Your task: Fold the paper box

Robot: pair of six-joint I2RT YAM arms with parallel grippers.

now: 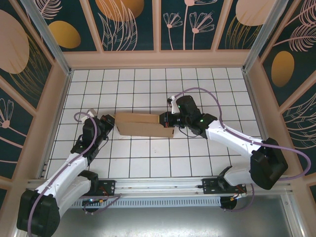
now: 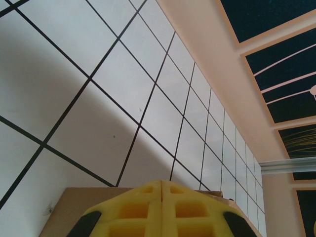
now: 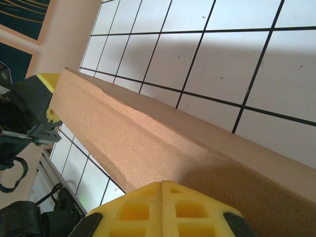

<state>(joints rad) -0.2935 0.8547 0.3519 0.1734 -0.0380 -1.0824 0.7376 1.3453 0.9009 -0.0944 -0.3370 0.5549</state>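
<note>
**Both claws pressed shut at the two ends of the box**

Yellow fingers [image 2: 133, 212] rise from the bottom edge of the left wrist view. Their flat faces meet along a thin seam with nothing between them, so the left claw [image 2: 162, 183] is closed on itself. Brown card of the box [image 2: 59, 217] shows just behind them at lower left, lying on the white tiled table [image 2: 59, 74].

In the top view the left arm [image 1: 64, 173] reaches from the lower left toward the middle. The left claw [image 1: 109, 123] sits at the left end of the box [image 1: 140, 124]; whether it touches cannot be told. The box lies just left of centre, a long brown shape running left to right between the two claws. The right claw [image 1: 167, 120] is at its right end, and the right arm [image 1: 237, 143] bends back to the lower right.

In the right wrist view the right claw [image 3: 162, 183] is likewise pressed together, with no card pinched. The box [image 3: 163, 143] runs from just beyond it to the upper left, where the left claw [image 3: 45, 81] stands at the far end.
</note>
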